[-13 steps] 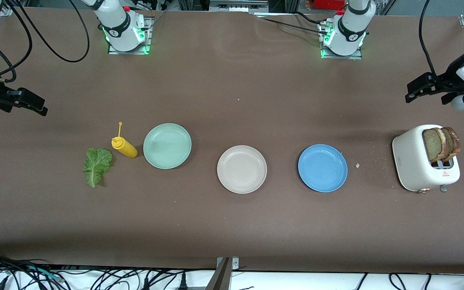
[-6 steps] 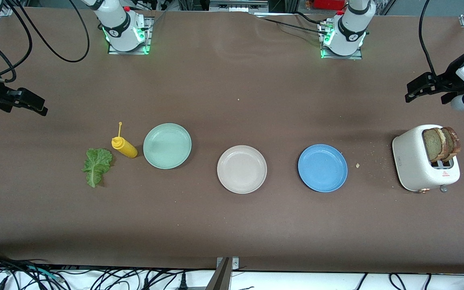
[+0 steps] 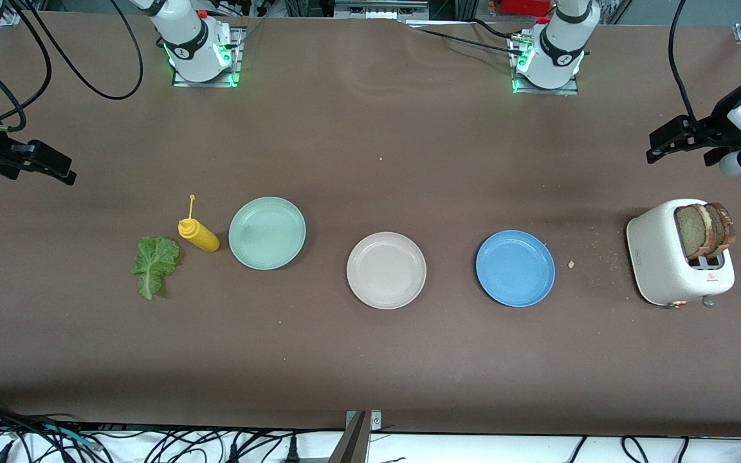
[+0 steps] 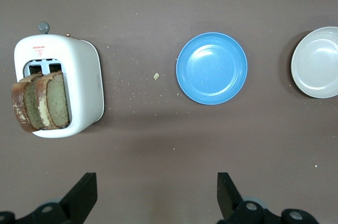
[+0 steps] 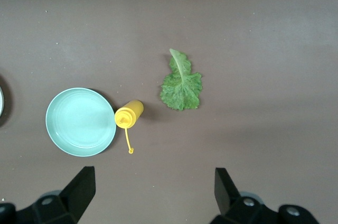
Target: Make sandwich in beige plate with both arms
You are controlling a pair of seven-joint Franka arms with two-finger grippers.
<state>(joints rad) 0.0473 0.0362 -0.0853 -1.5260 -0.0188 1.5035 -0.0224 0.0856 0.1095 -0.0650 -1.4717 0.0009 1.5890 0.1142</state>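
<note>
A mint-green plate point(image 3: 267, 233) sits just beside a yellow squeeze bottle point(image 3: 199, 235) lying on its side toward the right arm's end — a blue plate point(image 3: 515, 268) and a white toaster point(image 3: 666, 263) lie toward the left arm's end.

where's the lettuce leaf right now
The lettuce leaf lies flat on the table toward the right arm's end, beside the yellow mustard bottle, a little nearer the front camera than it, with the mint-green plate next along.

Beige plate point(image 3: 386, 270), blue plate point(image 3: 515, 268), mint-green plate point(image 3: 267, 233), yellow bottle point(image 3: 199, 235), green lettuce point(image 3: 154, 264), white toaster point(image 3: 660, 263).
</note>
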